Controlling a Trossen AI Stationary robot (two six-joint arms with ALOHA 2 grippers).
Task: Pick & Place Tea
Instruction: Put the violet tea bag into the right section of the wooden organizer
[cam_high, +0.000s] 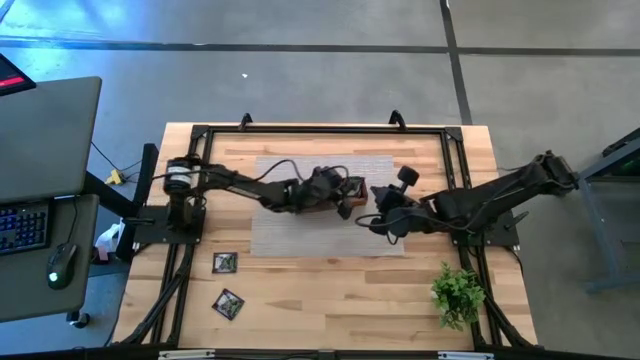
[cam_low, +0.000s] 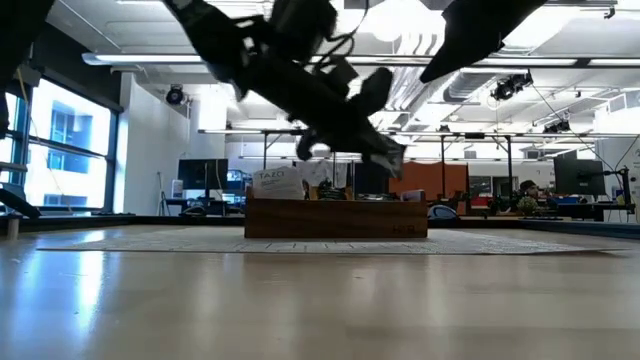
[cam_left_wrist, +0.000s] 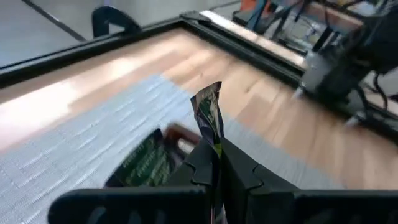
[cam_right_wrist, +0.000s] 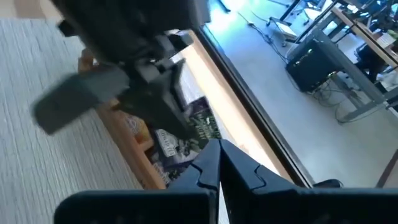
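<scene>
My left gripper (cam_left_wrist: 214, 155) reaches from the table's left over the brown wooden tray (cam_high: 352, 184) at mid-table and is shut on a dark green tea sachet (cam_left_wrist: 208, 112). More tea sachets (cam_right_wrist: 186, 134) lie in the tray, and a white one (cam_low: 278, 183) stands up in it. My right gripper (cam_right_wrist: 217, 149) is shut and empty, raised just right of the tray, close to my left gripper (cam_high: 350, 205). Two dark sachets (cam_high: 225, 263) (cam_high: 228, 303) lie flat on the bare wood near the front left. My left gripper pinches the dark green sachet between its two fingers by one edge (cam_left_wrist: 215, 148). The sachet sticks out past the fingertips, seen edge-on, its free end crumpled. The fingers come from the table's left, slanting a little downward. The sachet is lifted clear above the tray and mat.
A grey mat (cam_high: 290, 225) lies under the tray. A small green plant (cam_high: 458, 292) stands at the front right. A black frame (cam_high: 455, 160) runs along the table's edges. A desk with a keyboard (cam_high: 25, 225) stands off the table's left.
</scene>
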